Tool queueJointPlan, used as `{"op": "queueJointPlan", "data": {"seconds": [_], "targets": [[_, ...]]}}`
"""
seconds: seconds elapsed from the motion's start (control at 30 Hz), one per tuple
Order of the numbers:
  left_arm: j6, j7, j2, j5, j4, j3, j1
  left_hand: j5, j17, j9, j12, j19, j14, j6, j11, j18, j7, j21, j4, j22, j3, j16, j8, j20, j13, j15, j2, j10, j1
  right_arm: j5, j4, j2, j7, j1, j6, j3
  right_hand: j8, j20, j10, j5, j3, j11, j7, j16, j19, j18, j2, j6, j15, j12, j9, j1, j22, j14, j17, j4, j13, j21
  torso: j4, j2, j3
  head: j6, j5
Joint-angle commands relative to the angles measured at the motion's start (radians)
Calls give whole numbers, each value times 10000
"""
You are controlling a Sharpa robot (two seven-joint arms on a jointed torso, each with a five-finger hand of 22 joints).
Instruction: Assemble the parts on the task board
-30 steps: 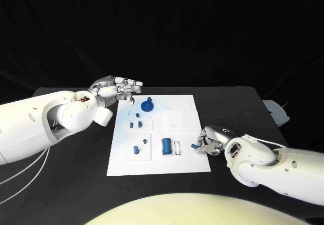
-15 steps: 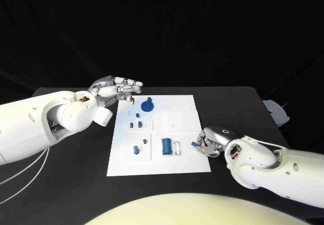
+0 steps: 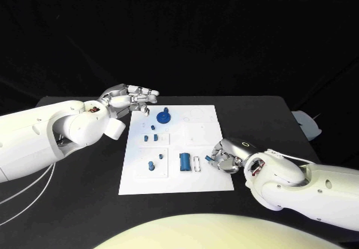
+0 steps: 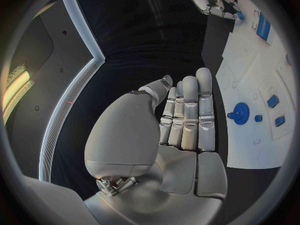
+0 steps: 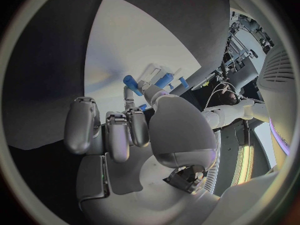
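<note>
The white task board point(image 3: 202, 179) lies mid-table. On it stand a blue gear on a peg point(image 3: 164, 116), a blue cylinder point(image 3: 184, 161) beside a white frame point(image 3: 196, 163), and several small blue parts, such as one at the near left point(image 3: 150, 166). My right hand point(image 3: 226, 155) is over the board's right edge with its fingers curled, pinching a small blue part point(image 3: 208, 158), also visible by the thumb point(image 5: 142, 106). My left hand point(image 3: 135, 97) hovers at the board's far left corner, fingers straight point(image 4: 187, 110), holding nothing, with the gear point(image 4: 240, 110) beside it.
A pale grey object point(image 3: 308, 124) sits at the table's right edge. The black table surface point(image 3: 82, 181) stretches left and right of the board. White cables point(image 3: 30, 194) hang under my left arm.
My right hand has shifted left, from beside the board's right edge onto it, carrying the small blue part toward the white frame. The left hand has stayed in place.
</note>
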State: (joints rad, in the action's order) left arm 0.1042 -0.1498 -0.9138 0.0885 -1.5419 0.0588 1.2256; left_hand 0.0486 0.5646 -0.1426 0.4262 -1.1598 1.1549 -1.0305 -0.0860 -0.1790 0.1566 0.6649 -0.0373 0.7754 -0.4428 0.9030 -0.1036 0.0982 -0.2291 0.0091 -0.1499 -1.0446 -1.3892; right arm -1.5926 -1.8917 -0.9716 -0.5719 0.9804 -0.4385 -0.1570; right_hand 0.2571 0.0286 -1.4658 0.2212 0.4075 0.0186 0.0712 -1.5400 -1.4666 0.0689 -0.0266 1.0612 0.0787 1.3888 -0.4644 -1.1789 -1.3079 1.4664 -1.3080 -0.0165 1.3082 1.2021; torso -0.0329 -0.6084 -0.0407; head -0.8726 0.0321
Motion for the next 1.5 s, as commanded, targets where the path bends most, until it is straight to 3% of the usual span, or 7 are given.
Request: {"op": "queueJointPlan", "data": {"seconds": [0.03,0.6,0.83,1.5], "targets": [[-184,-32,21,22,-34,-3,3,-7,-14,14,63,-53,69,43,2,-42,14,-43,9,-16,54,-39,52,-18,-7,12,79,60,-56,375,53,168,-100,18,-250,8,222,56,-65,29,1082,-45,-104,-30,-82,-45,-10,122,-27,30,-321,76,-1776,929,-2097,1001,1235,13,7,-10,3,0,-6],[-201,-31,31,27,-76,-4,5,-7,-14,14,63,-53,69,43,2,-42,14,-43,9,-16,54,-39,52,-18,-7,12,79,60,-56,1128,695,1167,-51,-94,54,7,283,52,-70,-26,1099,-22,-143,-37,-69,-34,-198,125,-16,35,-411,608,-1759,932,-2110,737,1248,-59,-5,1,13,0,-70],[-202,-30,20,28,-81,-4,5,-7,-14,14,63,-53,69,43,2,-42,14,-43,9,-16,54,-39,52,-18,-7,12,79,60,-56,1165,755,1211,-82,-107,155,8,461,15,-92,-120,1092,57,-250,-48,-82,-34,-186,337,41,68,-519,1271,-1763,937,-2133,237,1281,-45,-24,6,11,0,-100],[-213,-8,17,30,-66,-5,5,-7,-24,16,70,-56,73,46,2,-43,14,-47,15,-18,51,-44,53,-19,-5,11,81,70,-73,1106,696,1230,-31,-109,235,8,744,-62,-220,-300,1082,140,-346,-53,-97,-40,-342,441,118,293,-700,1945,-1768,940,-2144,-265,1468,-34,-19,5,9,0,-96]]}}
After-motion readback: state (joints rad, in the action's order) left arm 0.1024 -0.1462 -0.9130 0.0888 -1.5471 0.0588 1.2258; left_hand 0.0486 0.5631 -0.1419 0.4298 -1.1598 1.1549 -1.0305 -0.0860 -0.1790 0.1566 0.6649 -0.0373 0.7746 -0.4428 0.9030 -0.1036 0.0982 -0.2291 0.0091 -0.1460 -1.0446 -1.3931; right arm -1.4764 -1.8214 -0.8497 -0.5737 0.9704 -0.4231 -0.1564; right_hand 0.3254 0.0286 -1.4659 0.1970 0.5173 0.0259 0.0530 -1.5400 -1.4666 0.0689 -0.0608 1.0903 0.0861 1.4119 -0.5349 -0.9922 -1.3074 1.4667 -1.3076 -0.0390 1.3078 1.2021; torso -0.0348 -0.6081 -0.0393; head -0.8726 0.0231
